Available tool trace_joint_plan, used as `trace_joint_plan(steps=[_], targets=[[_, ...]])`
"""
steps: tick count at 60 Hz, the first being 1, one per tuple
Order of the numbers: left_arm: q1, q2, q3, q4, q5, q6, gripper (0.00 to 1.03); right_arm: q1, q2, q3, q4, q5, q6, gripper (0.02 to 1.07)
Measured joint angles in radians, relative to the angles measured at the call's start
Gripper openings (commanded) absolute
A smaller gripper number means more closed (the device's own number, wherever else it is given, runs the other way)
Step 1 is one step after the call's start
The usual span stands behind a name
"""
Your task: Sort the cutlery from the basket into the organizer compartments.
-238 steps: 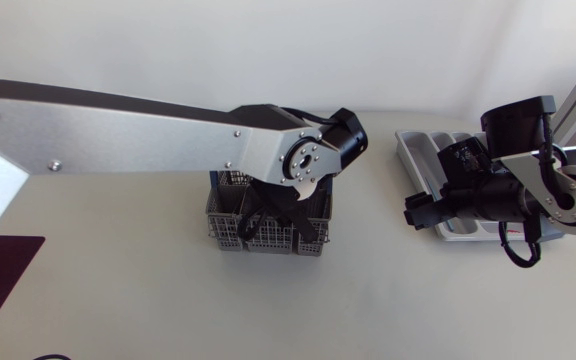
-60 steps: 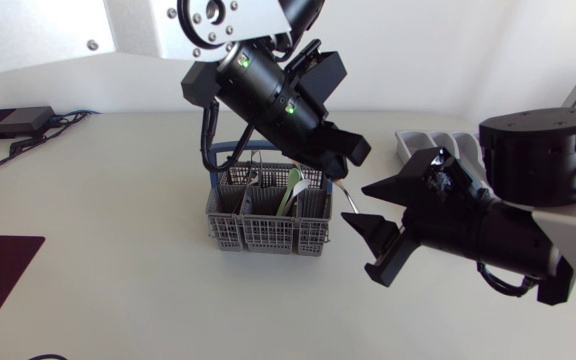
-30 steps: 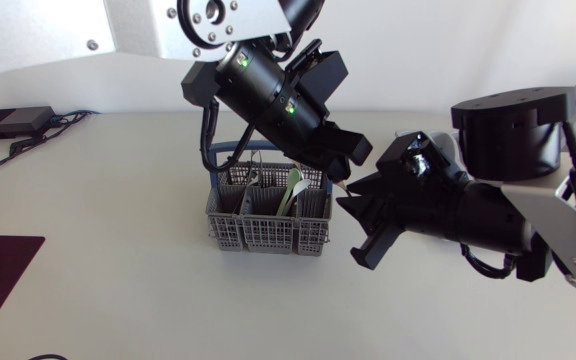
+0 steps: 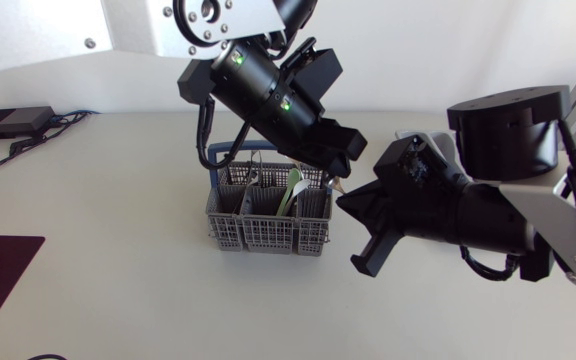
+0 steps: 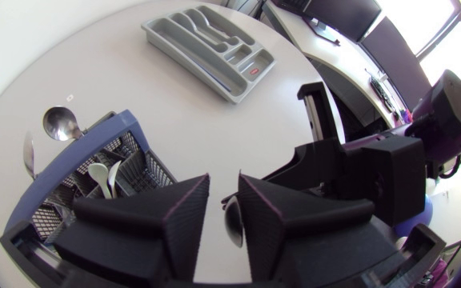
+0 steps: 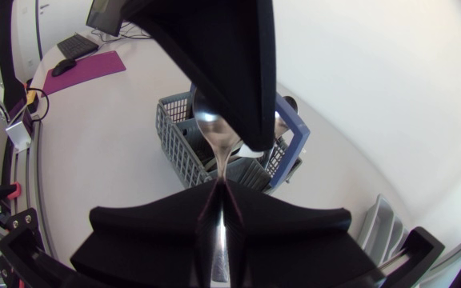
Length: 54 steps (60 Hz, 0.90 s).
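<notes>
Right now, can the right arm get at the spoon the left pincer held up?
Likely yes: the spoon hangs clear of the basket, the left pincer no longer grips it, and the handle runs between the fingers of the right pincer.

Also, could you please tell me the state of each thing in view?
Left gripper: partly open, empty.
Right gripper: shut on the spoon's handle.
Spoon: held in the air by the right gripper alone.
Basket: upright, cutlery standing inside.
Organizer: lying flat, nothing visible in its compartments.
</notes>
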Motion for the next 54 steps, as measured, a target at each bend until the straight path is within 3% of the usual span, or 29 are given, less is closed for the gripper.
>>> trace_joint_plan(steps=[6,8,27,31,44,54], targets=[[0.029,0.0,0.011,0.008,0.014,-0.009,0.96,0.0,0.0,0.0,-0.015,-0.005,0.0,0.08],[0.04,0.0,0.02,0.016,0.029,-0.016,0.99,0.0,0.0,0.0,-0.019,-0.011,0.0,0.08],[0.126,-0.034,0.059,0.152,0.054,-0.029,0.99,-0.036,-0.056,-0.022,-0.095,-0.089,-0.034,0.08],[0.138,-0.057,0.058,0.163,0.013,-0.015,0.99,-0.09,-0.079,-0.029,-0.125,-0.13,-0.061,0.08],[0.138,-0.166,-0.051,0.174,-0.14,0.142,0.99,-0.388,-0.093,-0.042,-0.213,-0.32,-0.25,0.08],[0.142,-0.226,-0.18,0.186,-0.184,0.249,0.99,-0.661,0.007,-0.026,-0.308,-0.462,-0.479,0.08]])
